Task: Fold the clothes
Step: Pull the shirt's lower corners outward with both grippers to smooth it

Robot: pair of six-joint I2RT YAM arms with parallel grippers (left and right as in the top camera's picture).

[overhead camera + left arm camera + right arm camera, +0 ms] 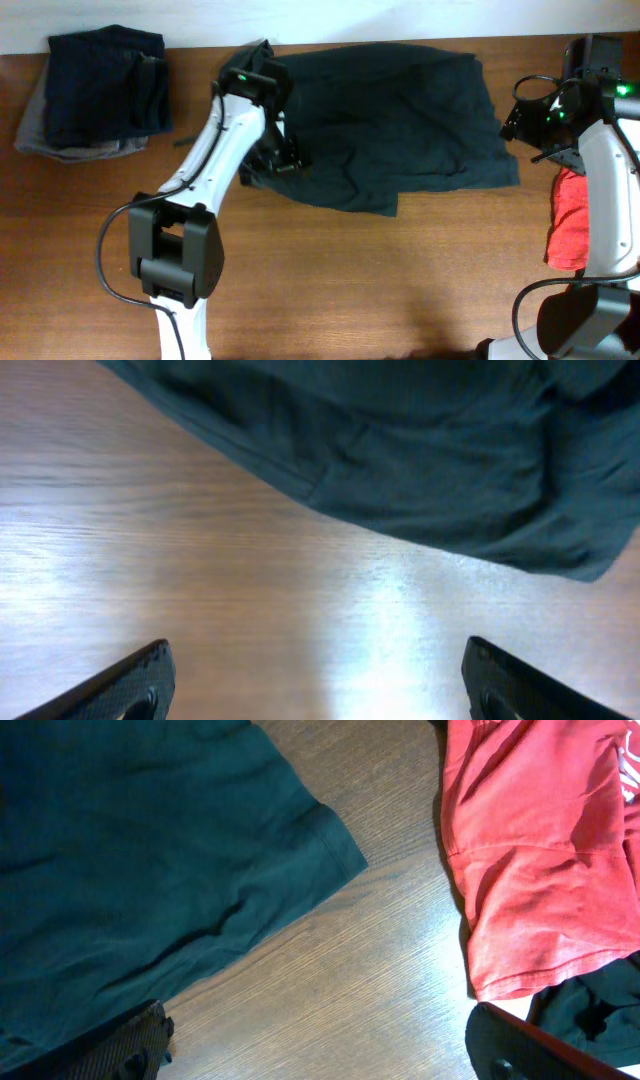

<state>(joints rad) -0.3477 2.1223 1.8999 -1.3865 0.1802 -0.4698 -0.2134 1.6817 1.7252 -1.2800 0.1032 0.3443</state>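
At upper centre, the dark green garment (400, 130) lies spread on the tabletop (400, 280); left pincer (318, 680) and right pincer (322, 1045) both gape empty. We should pinch matching hem corners, lifting evenly.

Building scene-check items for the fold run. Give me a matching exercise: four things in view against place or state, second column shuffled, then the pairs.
Things:
1. dark green garment
2. red garment
3. navy pile
4. left gripper

Place or state:
A. stacked at the far left of the table
B. open, nothing between its fingers
C. spread out and rumpled at the centre
D. bunched at the right edge, beside the right arm

Pairs: 1-C, 2-D, 3-A, 4-B
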